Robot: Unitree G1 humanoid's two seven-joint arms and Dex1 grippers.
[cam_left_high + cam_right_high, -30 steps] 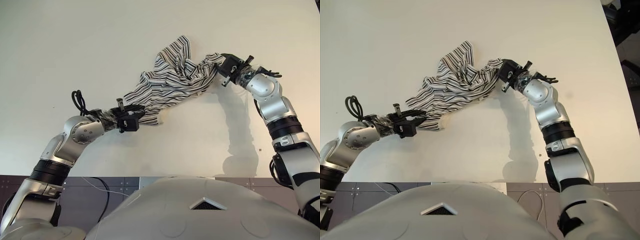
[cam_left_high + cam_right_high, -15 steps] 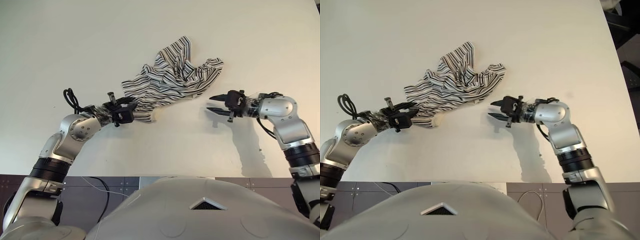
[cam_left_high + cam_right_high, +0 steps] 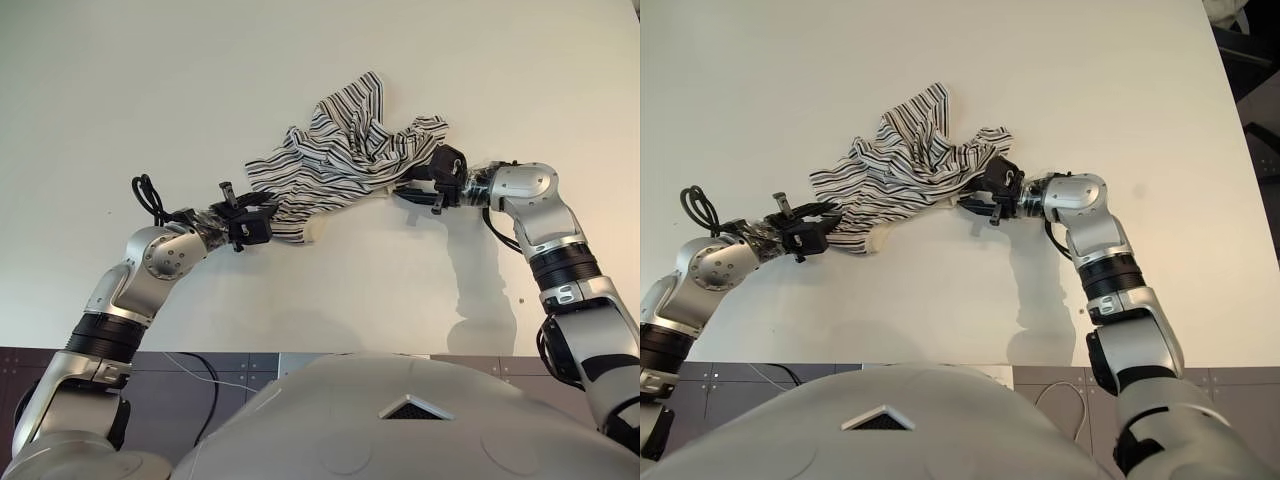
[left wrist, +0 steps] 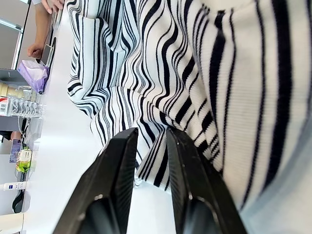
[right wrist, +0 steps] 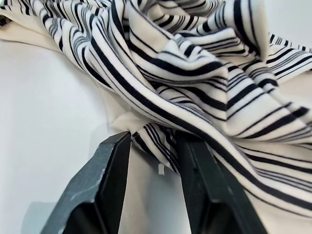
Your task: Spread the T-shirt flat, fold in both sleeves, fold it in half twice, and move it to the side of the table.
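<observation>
Striped T-shirt lies crumpled on the white desk, bunched betw. the two pincers. Left pincer is clamped on the shirt's hem: cloth runs in betw. its black fingers (narrow gap, filled w/ stripes), and the rest of the shirt spreads out beyond its tips. Right pincer sits low at the opposite edge, fingers apart. A fold of striped hem lies betw. them w/ bare desk showing beside it. The shirt's bulk rises in folds just ahead of the right pincer's tips. Both pincers point toward each other across the cloth.
</observation>
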